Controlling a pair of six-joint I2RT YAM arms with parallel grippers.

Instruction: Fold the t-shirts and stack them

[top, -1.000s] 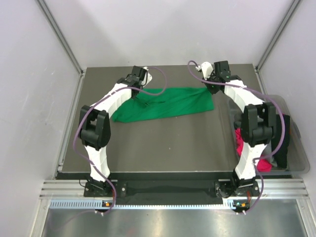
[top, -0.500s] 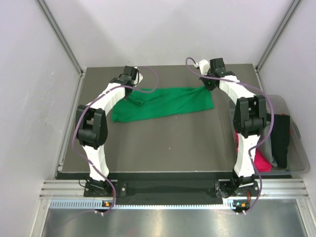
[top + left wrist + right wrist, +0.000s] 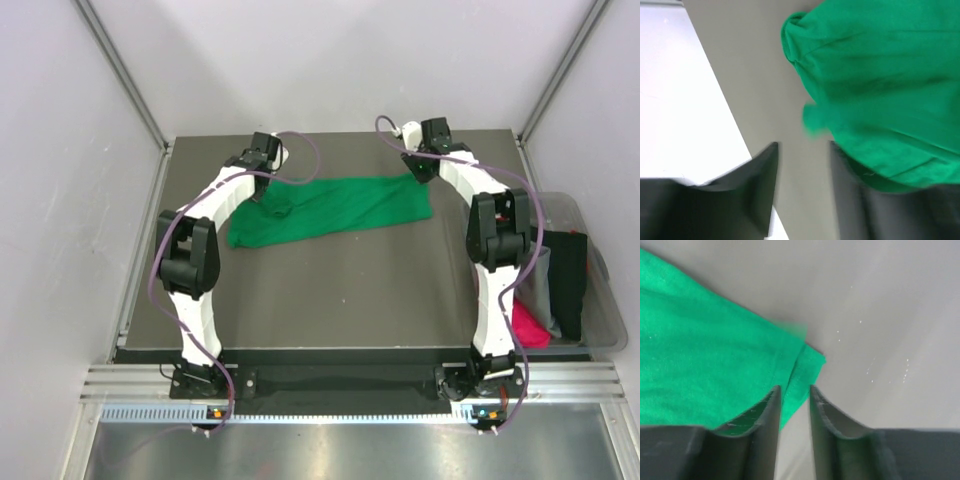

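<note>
The fold looks already under way: the green t-shirt [image 3: 340, 206] lies toward 12 o'clock on the table [image 3: 330, 295], with the left pincer [image 3: 802, 150] wide and empty at its 10 o'clock corner and the right pincer [image 3: 793, 391] narrowly parted over its 2 o'clock hem, so both likely need to pinch cloth next.

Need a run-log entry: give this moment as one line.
stage: bright green fabric t-shirt partly folded | left gripper: open beside shirt edge | right gripper: at shirt corner, grip unclear
</note>
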